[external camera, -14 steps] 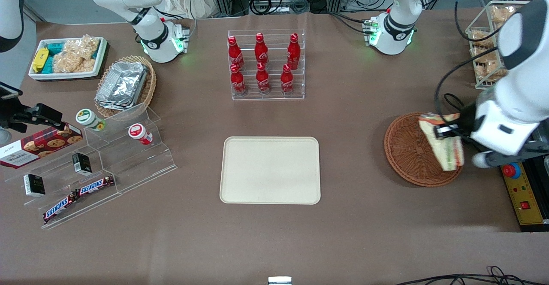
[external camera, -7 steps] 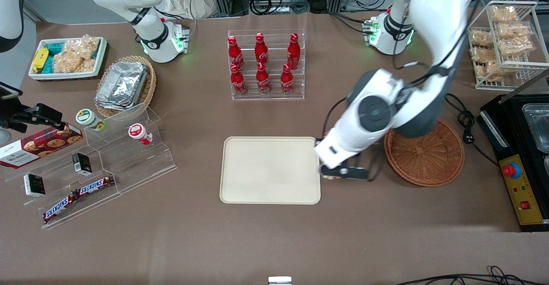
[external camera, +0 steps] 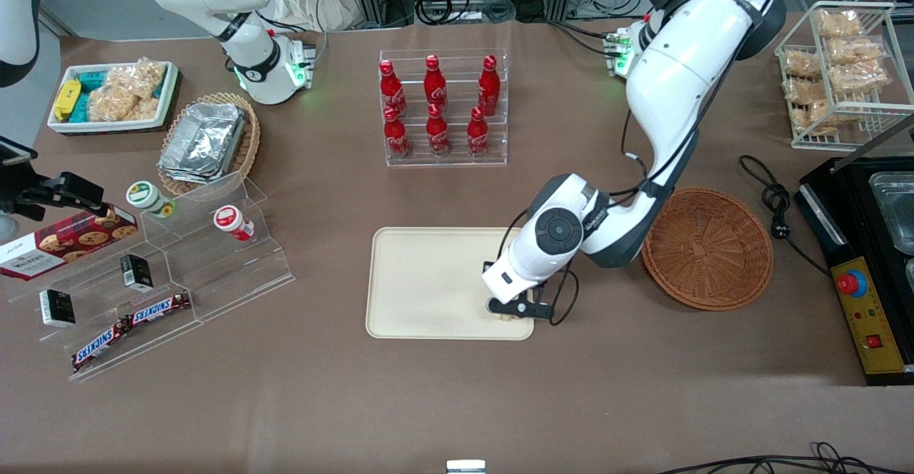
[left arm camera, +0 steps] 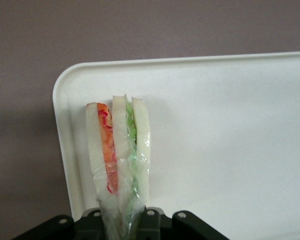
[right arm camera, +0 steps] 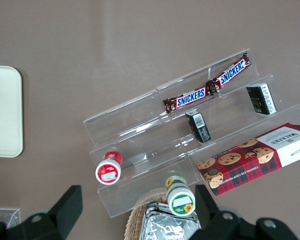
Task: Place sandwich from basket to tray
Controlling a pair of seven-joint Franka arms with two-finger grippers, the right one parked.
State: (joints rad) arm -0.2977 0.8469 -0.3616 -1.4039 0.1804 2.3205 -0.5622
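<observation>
The sandwich (left arm camera: 119, 155), a clear-wrapped wedge with orange-red and green filling stripes, is pinched at its narrow end in my left gripper (left arm camera: 121, 225). It hangs over a rounded corner of the cream tray (left arm camera: 230, 125). In the front view the gripper (external camera: 515, 308) is over the tray (external camera: 428, 281), at the corner nearest the camera on the basket's side. The arm hides most of the sandwich there. The reddish-brown wicker basket (external camera: 707, 248) sits beside the tray toward the working arm's end, with nothing in it. I cannot tell whether the sandwich touches the tray.
A clear rack of red cola bottles (external camera: 443, 106) stands farther from the camera than the tray. A stepped acrylic shelf with snacks (external camera: 164, 274), a tan basket of foil containers (external camera: 211, 142) and a white snack bin (external camera: 111, 96) lie toward the parked arm's end. A wire snack rack (external camera: 839, 67) and a black appliance (external camera: 867, 245) are near the basket.
My left arm has swung from over the basket to the tray's near corner, carrying the sandwich. The basket now holds nothing.
</observation>
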